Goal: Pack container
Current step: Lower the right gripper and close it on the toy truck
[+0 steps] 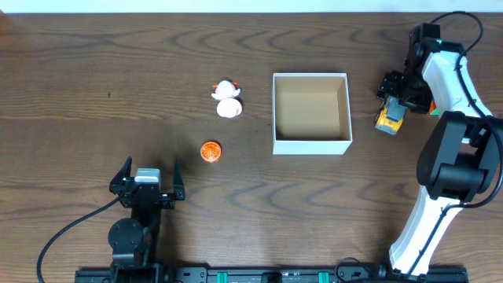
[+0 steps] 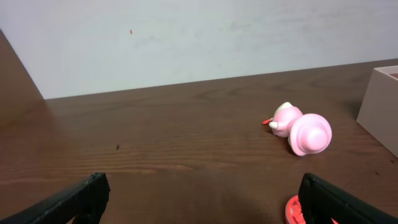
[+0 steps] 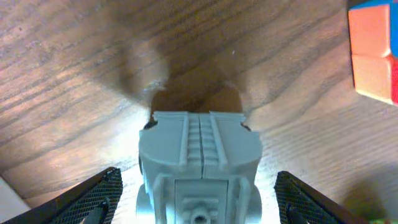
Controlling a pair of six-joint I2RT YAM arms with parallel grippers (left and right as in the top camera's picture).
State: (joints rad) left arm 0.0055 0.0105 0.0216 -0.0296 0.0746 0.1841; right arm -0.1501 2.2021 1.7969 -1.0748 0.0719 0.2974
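The container, a square white-walled box with a brown cardboard inside, stands open-topped at the table's middle; its wall shows at the right edge of the left wrist view. To its right lies a grey and yellow toy vehicle. My right gripper is over that toy. In the right wrist view the toy sits between the open gripper, with a gap on each side. My left gripper is open near the front left, holding nothing.
A pink and white toy lies left of the container. An orange disc sits just beside my left gripper's right finger. A coloured cube rests close to the right of the toy vehicle.
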